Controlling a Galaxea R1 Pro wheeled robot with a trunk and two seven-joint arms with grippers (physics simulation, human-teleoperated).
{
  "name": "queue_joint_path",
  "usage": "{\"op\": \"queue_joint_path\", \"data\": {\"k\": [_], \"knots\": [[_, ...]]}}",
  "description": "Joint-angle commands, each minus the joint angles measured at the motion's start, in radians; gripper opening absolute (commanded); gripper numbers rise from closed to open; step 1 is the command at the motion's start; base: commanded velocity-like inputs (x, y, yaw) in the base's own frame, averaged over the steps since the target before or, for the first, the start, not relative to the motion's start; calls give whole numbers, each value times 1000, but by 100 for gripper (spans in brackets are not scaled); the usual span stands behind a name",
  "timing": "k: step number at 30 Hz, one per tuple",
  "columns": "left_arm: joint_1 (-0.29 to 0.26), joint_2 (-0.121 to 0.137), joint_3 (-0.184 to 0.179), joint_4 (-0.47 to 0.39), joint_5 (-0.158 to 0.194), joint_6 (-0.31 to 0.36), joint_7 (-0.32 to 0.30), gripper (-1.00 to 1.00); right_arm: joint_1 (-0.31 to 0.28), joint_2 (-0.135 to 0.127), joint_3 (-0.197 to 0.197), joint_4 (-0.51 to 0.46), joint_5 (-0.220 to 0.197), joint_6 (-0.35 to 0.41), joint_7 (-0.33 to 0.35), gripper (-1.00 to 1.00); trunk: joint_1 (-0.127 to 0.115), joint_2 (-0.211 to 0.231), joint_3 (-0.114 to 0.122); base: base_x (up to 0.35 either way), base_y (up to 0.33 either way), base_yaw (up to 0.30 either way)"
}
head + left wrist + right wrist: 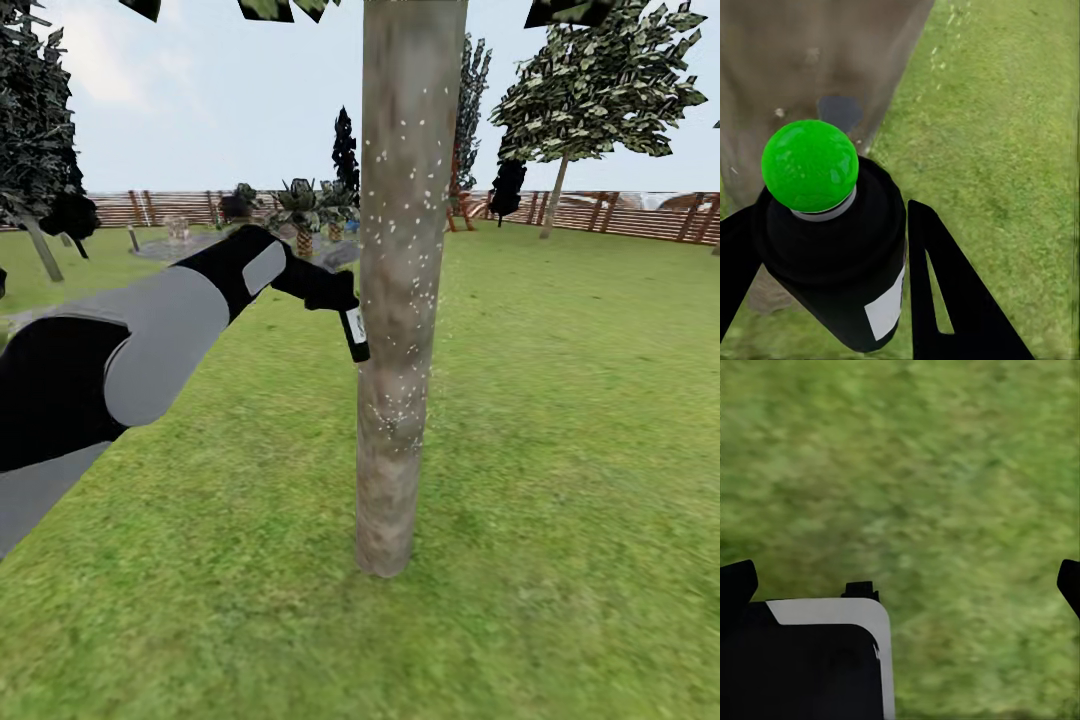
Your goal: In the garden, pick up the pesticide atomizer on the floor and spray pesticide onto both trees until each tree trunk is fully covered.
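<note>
Black fingers of the left gripper point(340, 300) clamped the sprayer point(355, 337) just beside the trunk point(400, 300), which bore white specks point(405, 345) mid-height. Sweeping lower and around would likely cover the bare bark. The far side was hidden; the right gripper point(900, 577) hung wide over grass point(945, 472).

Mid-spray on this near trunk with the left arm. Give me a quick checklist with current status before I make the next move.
1. Grip: left gripper shut on the pesticide atomizer, fingers either side of its dark body: ok.
2. Range: atomizer held right beside the tree trunk: ok.
3. Coverage: pesticide specks dot the middle of the trunk; the base looks bare: not ok.
4. Far side of the trunk: cannot tell.
5. Second tree by the fence: no specks discernible at this distance: cannot tell.
6. Right gripper open over grass: ok.
</note>
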Motion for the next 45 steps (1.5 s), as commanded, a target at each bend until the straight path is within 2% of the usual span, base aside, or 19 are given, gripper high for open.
{"op": "queue_joint_path", "data": {"k": [1,3,11,15,16,18,20,21,23,25,27,31,33,35,36,37,39,41,45], "knots": [[22,0,1,0,1,-5,0,-100,0,0,0,0,0,0,0,100,0,0,0,0,0,0],[97,0,2,0,1,-54,2,-100,0,0,0,0,0,0,0,100,0,0,0,0,0,0],[201,0,3,0,0,-82,2,-100,0,0,0,0,0,0,0,100,0,0,0,0,0,0],[267,0,3,0,-2,-141,2,-100,0,0,0,0,0,0,0,100,0,0,0,0,0,0],[286,0,3,0,-2,-171,2,-100,0,0,0,0,0,-1,0,100,0,0,0,0,0,0],[358,0,3,0,-2,-273,2,-100,0,-1,0,0,0,-1,0,100,0,0,0,0,0,0],[390,0,3,0,-3,-296,2,-100,0,-1,0,0,0,0,0,100,0,0,0,0,0,0],[414,0,3,0,-13,-309,2,-100,0,-1,0,0,0,0,0,100,0,0,0,0,0,0],[446,0,3,0,-77,-371,2,-100,0,0,0,0,0,0,0,100,0,0,0,0,0,0],[475,0,3,1,-101,-395,2,-100,0,0,0,0,0,-1,0,100,0,0,0,0,0,0],[506,0,4,0,-111,-404,2,-100,0,0,0,0,0,-1,0,100,0,0,0,0,0,0],[521,0,4,0,-114,-411,2,-100,0,0,0,0,0,0,0,100,0,0,0,0,0,0],[530,9,4,-1,-115,-412,2,-100,0,0,0,0,0,0,0,100,0,0,0,0,0,0],[532,33,3,-4,-114,-412,2,-100,0,0,0,0,0,0,0,100,0,0,0,0,0,0],[532,53,3,-5,-114,-412,2,-100,0,0,0,0,0,0,0,100,0,0,0,0,0,0],[533,89,1,-8,-113,-407,2,-100,0,0,0,0,0,-1,0,100,0,0,0,0,0,0],[533,115,0,-19,-113,-403,2,-100,0,0,0,0,0,-1,0,100,0,0,0,0,0,0],[533,127,-2,-43,-113,-378,2,-100,0,0,0,0,0,-1,0,100,0,0,0,0,0,0],[533,132,-4,-237,-113,-223,4,-100,0,0,0,0,0,0,0,100,0,0,0,0,0,0]]}}
